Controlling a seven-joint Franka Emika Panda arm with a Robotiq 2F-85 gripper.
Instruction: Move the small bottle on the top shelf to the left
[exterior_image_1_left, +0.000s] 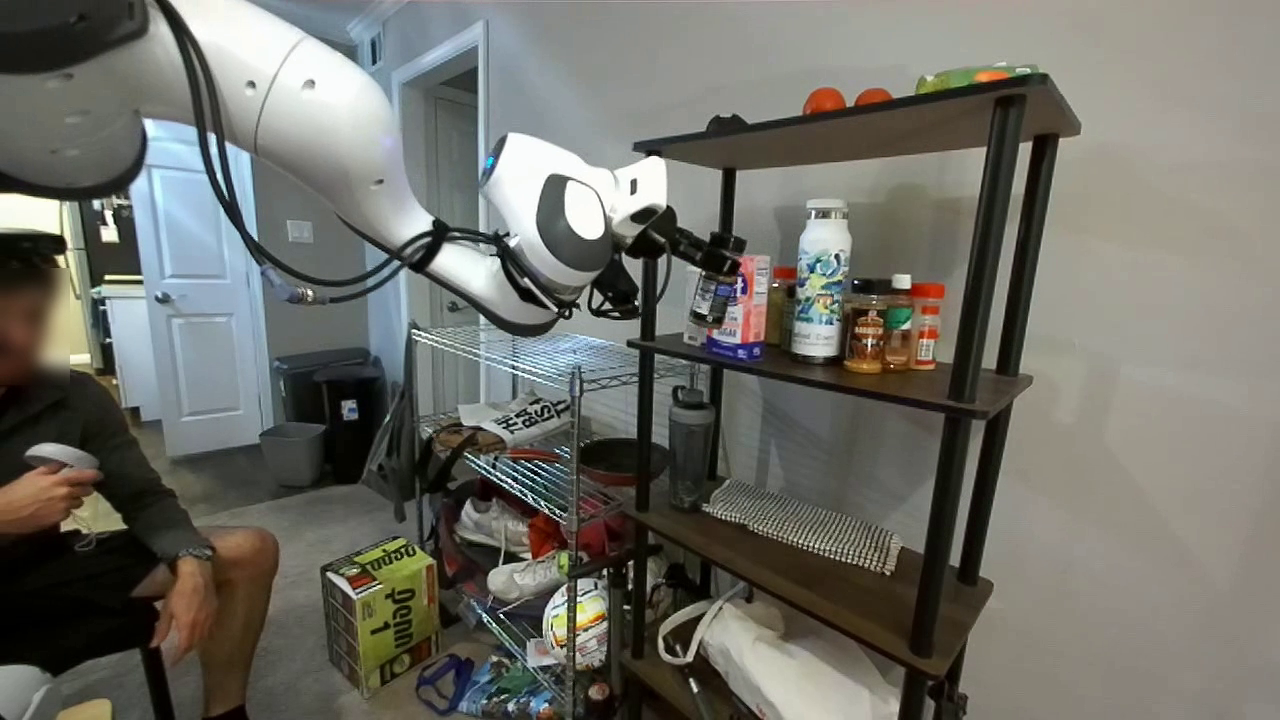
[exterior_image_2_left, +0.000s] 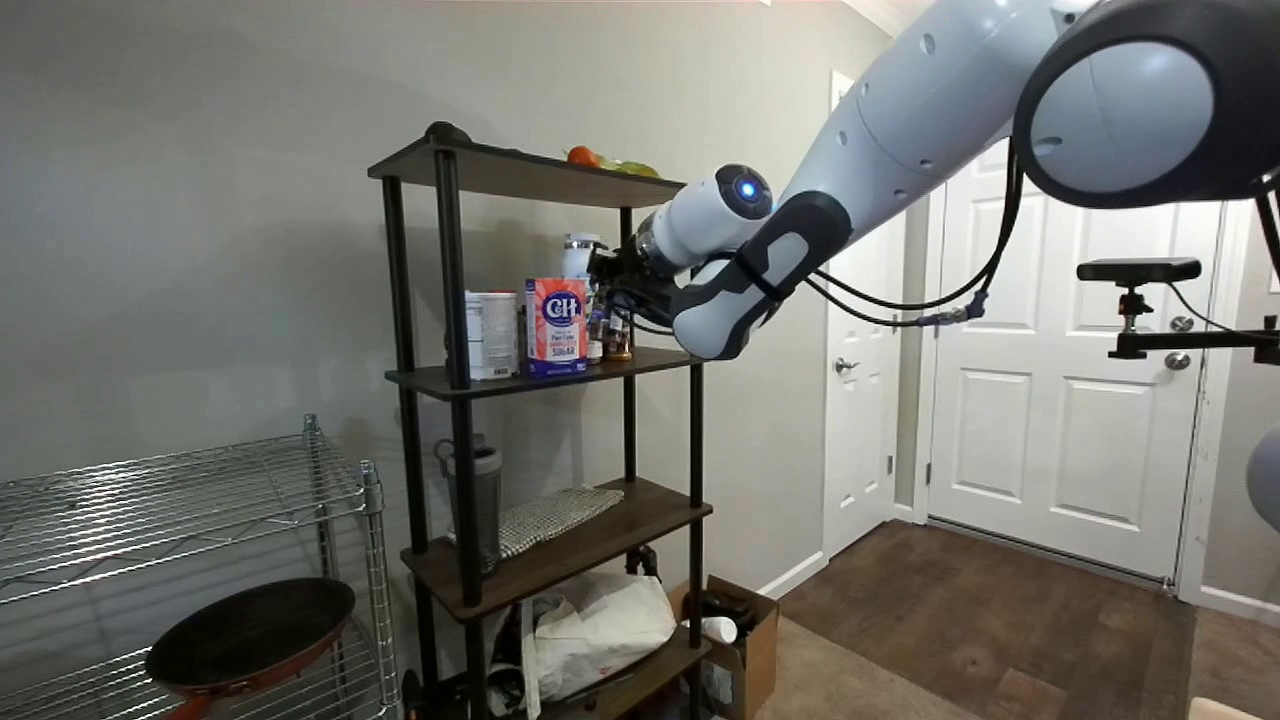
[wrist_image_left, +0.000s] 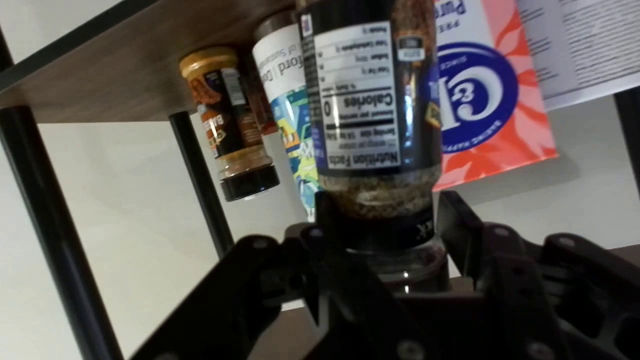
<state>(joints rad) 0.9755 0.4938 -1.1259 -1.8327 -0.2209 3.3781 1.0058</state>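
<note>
The small spice bottle (wrist_image_left: 362, 100) has a dark label, speckled contents and a black band near its cap. It also shows in an exterior view (exterior_image_1_left: 714, 300), tilted, with its base seeming just above the board below. My gripper (wrist_image_left: 385, 212) is shut around the bottle's cap end; it also shows in an exterior view (exterior_image_1_left: 715, 258). The base lies outside the wrist view. The rack's topmost board (exterior_image_1_left: 860, 145) is above the gripper. The bottle is over the board below that one (exterior_image_1_left: 800, 378), in front of the pink and white sugar box (exterior_image_1_left: 748, 310).
A white tall bottle (exterior_image_1_left: 822, 290), a barbecue seasoning jar (exterior_image_1_left: 864, 330) and other spices stand to the right of the sugar box. A white container (exterior_image_2_left: 495, 335) stands at the board's left end. Black rack posts (exterior_image_1_left: 648, 300) stand close to the gripper.
</note>
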